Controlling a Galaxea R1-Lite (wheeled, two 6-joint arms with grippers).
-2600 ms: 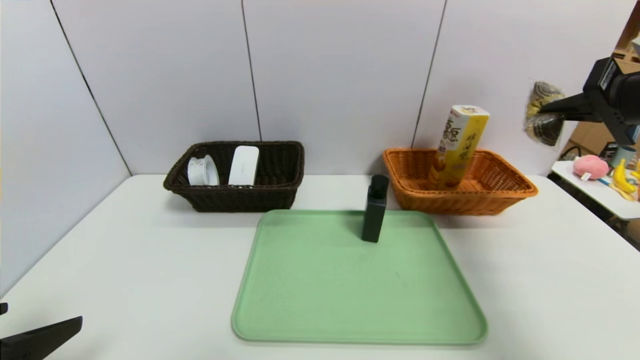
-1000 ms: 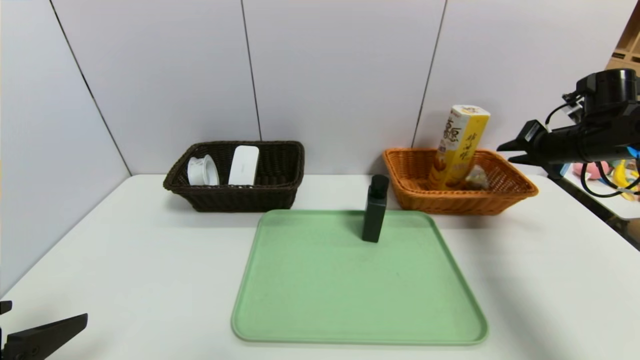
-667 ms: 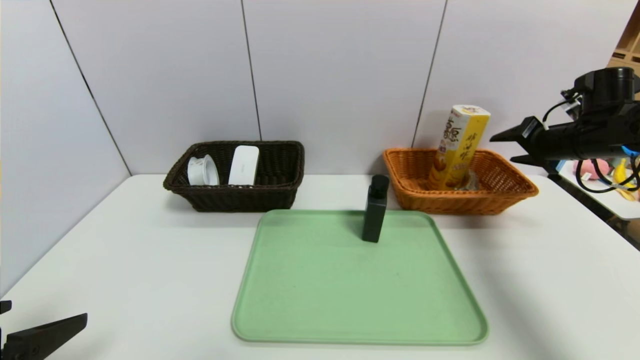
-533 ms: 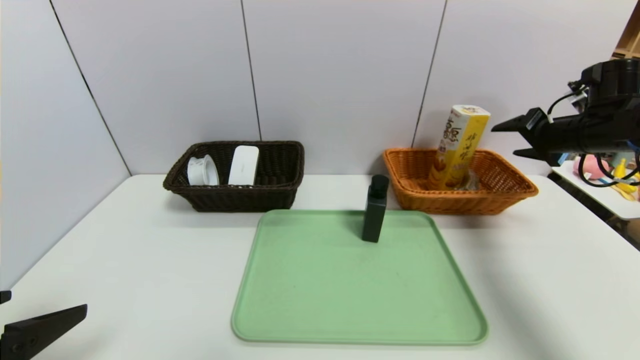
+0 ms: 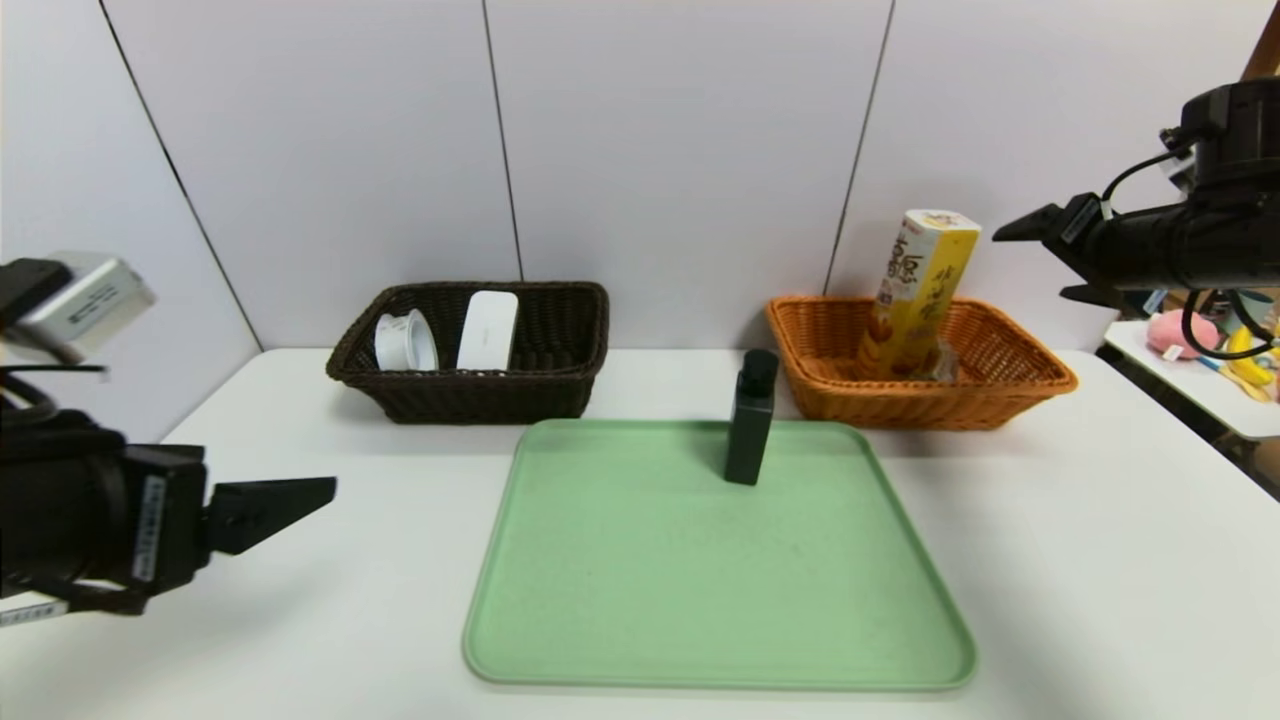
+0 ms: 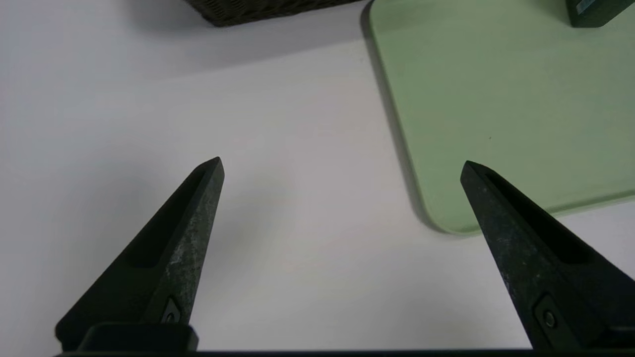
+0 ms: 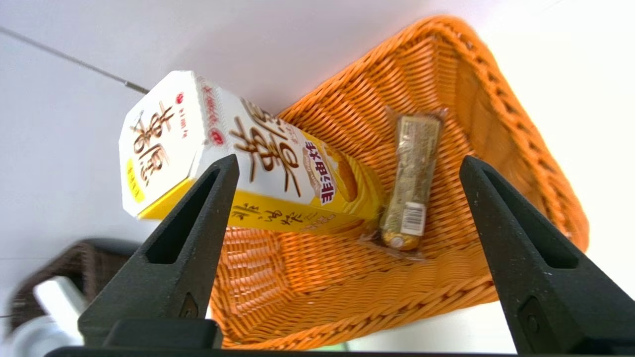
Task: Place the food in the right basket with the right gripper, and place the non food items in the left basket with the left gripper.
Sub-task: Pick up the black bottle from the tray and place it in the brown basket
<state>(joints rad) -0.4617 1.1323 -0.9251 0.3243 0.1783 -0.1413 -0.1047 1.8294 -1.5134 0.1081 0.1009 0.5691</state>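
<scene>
Orange wicker, my right basket (image 5: pixel 1040 380), sits right of the green tray (image 5: pixel 620 610) and has the yellow snack box (image 5: pixel 915 295) leaning in it, with the chocolate pack (image 7: pixel 411 183) lying beside the box. My right claw (image 5: pixel 1040 258) hangs above that basket's right end, jaws apart and empty. Left of the tray, my left claw (image 6: pixel 342 166) hovers over the tabletop (image 5: pixel 300 580), spread wide, empty. On the tray's far edge the black pump bottle (image 5: pixel 750 420) stands upright. Behind the tray's left corner, my dark left basket (image 5: pixel 560 390) holds the white round container (image 5: pixel 405 342) and flat white case (image 5: pixel 488 330).
</scene>
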